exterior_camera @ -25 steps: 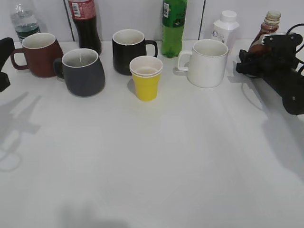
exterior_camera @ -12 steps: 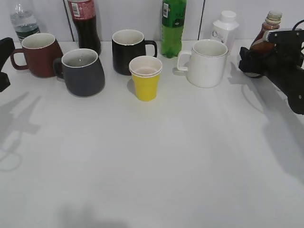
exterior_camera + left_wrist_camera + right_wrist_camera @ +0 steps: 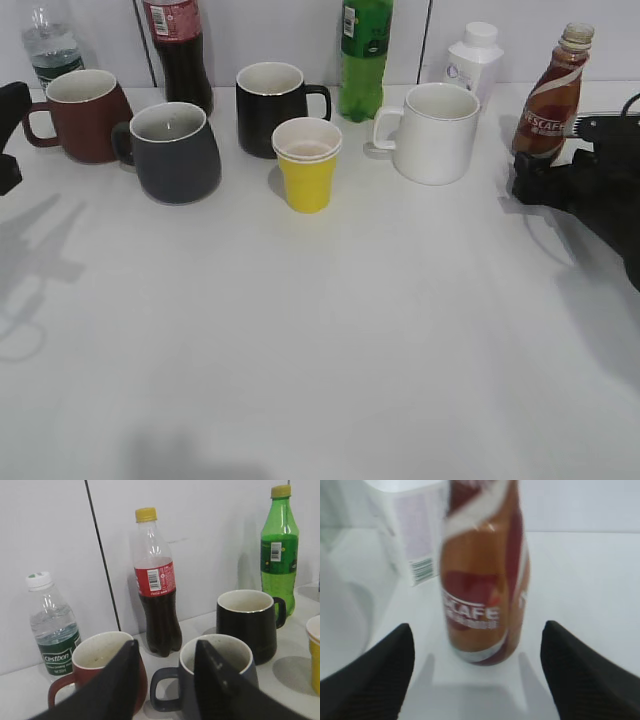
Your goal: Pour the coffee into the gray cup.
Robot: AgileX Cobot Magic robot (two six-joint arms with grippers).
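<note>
Right wrist view puts the right hand spread wide, empty, fingers flanking the coffee without touching — backing away from it. Farther left on the bench, the gray cup waits; the left hand hovers half-open, empty.

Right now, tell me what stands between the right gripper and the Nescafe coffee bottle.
Nothing. In the right wrist view the open right gripper faces the Nescafe coffee bottle with only bare white table between them; the fingers are clear of it.
</note>
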